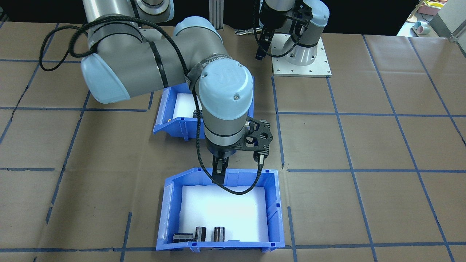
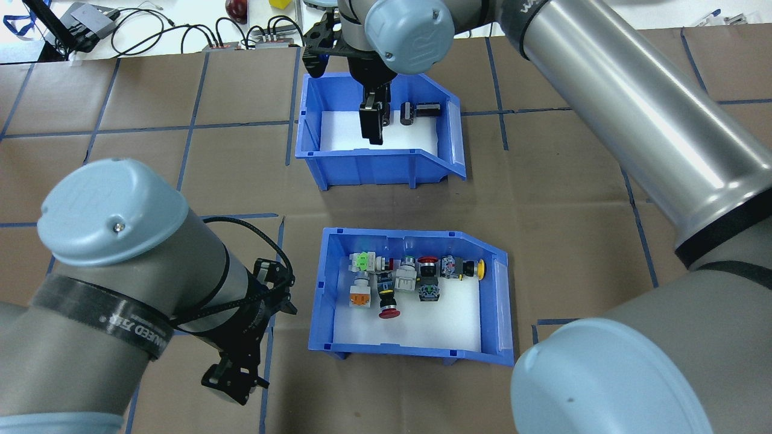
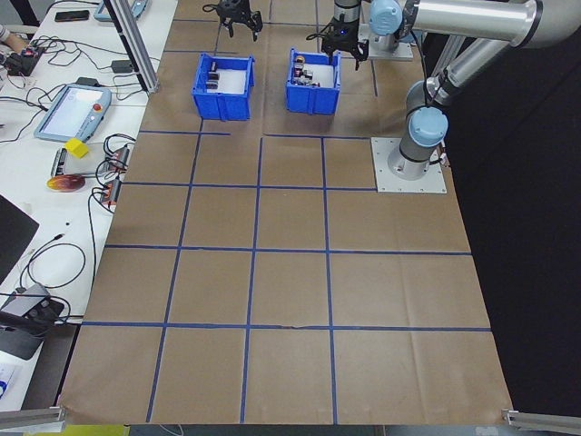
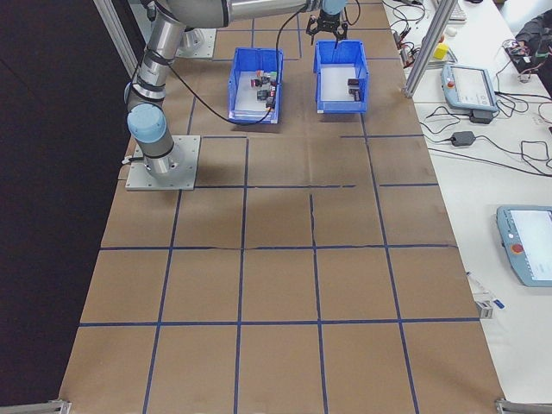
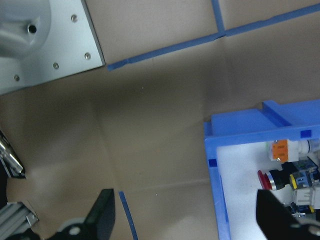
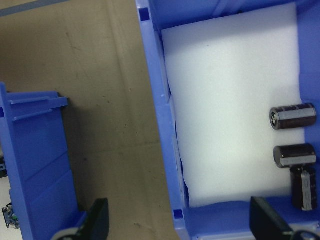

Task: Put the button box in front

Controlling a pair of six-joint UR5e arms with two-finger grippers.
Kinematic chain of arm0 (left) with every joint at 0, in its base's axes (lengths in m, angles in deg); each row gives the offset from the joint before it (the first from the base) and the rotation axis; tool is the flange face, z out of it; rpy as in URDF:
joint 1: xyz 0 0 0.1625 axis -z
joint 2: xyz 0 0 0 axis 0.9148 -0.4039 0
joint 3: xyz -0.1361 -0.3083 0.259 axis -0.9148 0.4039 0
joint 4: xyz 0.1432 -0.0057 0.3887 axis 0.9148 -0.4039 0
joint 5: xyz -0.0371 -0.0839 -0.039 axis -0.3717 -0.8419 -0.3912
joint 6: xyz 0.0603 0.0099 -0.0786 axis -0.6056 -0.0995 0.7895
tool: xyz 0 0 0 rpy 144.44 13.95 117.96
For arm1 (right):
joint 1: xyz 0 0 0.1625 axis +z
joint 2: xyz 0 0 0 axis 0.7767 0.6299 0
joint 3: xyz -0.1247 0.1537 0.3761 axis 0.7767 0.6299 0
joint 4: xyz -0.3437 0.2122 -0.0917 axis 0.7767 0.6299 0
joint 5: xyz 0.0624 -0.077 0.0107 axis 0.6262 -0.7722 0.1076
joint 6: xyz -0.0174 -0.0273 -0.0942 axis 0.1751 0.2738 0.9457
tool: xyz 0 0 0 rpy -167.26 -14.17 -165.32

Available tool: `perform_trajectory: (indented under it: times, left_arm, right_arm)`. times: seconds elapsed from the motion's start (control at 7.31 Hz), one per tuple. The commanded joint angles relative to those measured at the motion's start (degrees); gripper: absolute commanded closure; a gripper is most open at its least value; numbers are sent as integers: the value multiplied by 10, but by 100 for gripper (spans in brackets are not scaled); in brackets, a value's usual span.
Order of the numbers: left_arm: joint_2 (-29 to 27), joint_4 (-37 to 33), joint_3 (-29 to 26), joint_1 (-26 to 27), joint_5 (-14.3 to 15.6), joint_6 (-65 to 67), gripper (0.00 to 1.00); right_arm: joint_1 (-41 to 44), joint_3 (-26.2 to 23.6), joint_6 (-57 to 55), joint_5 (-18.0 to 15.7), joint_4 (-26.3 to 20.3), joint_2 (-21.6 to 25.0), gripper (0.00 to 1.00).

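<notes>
Left gripper (image 2: 238, 380) sits at the lower left of your overhead view, beside the left wall of the button box (image 2: 416, 346); your left wrist view shows its two fingers spread wide with nothing between them, over bare brown table (image 2: 120, 138). Moving right, you find the button box at the lower centre of that frame, its white foam floor carrying a cluster of switches along the far side: green, orange, a red mushroom head, a yellow cap. Above it, at the upper centre, stands the second blue bin (image 2: 374, 169), holding only black cylindrical parts (image 2: 419, 112). Right gripper (image 2: 371, 126) hangs over that bin's near wall, fingers pointing down; your right wrist view shows its jaws parted, straddling the wall, and whether they touch it you cannot tell.
</notes>
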State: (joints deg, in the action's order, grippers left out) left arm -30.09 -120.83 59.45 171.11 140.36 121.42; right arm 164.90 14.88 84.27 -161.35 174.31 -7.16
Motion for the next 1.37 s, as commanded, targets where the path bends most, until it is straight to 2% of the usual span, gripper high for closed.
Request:
perform_trajectory:
  times: [0.0,0.14,0.27,0.41,0.55,0.68,0.82,0.96,1.09,1.23]
  left_arm:
    - [-7,85,55,18,-16,77,2]
    - [-9,173,105,31,-23,94,2]
    - [-12,199,119,40,-23,116,2]
    - [-28,210,120,52,-23,128,2]
    - [-56,249,119,71,-23,152,2]
    - [-103,323,118,103,-23,182,2]
    - [-141,387,117,122,-12,188,2]
    - [-145,391,109,124,1,185,2]
    - [-147,388,96,125,3,184,2]
    - [-156,384,97,127,2,186,2]
  right_arm:
    - [18,-7,15,-2,5,-25,0]
    - [18,-14,15,-2,44,-38,0]
    - [19,-24,12,-2,65,-51,0]
    - [18,-31,12,-2,67,-58,0]
    - [18,-33,15,-2,80,-59,0]
    - [18,-32,9,-2,83,-66,6]
    - [17,-30,7,-3,83,-67,35]
    - [17,-28,7,-4,84,-66,60]
    - [17,-24,7,-4,84,-65,79]
    - [17,-24,9,-19,95,-60,92]
